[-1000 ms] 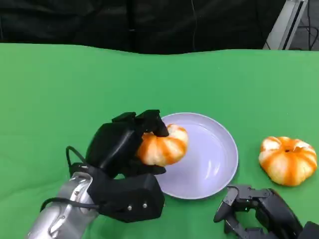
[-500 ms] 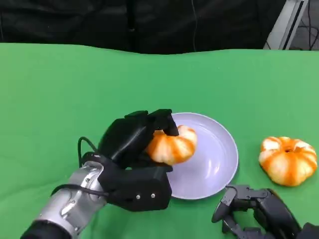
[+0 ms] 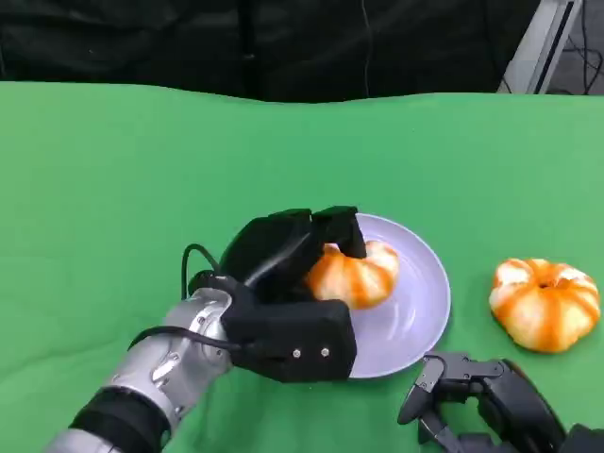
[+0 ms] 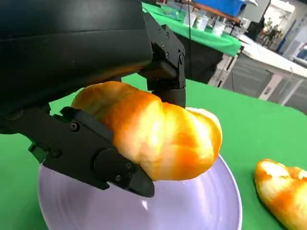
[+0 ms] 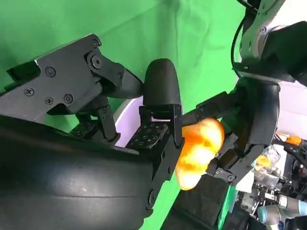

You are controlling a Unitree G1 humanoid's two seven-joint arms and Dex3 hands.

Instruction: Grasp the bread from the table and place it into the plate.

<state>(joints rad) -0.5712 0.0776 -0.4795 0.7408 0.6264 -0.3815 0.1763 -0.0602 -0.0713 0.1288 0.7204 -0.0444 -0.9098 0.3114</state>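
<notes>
The right hand (image 3: 477,401) sits nearest, low on the green table (image 3: 113,189) at the lower right edge, its fingers apart and holding nothing; part of it is cut off by the frame. Just beyond it lies the pale purple plate (image 3: 420,302). The left hand (image 3: 283,283) reaches in from the lower left and grips the bread (image 3: 354,276), an orange and white twisted roll, held over the plate's left half; whether the roll touches the plate cannot be told. The hand's black shell hides the plate's left rim and part of the roll. Right of the plate, apart from it, a second roll (image 3: 545,304) rests on the table. Farthest back hangs a black curtain (image 3: 283,42).
</notes>
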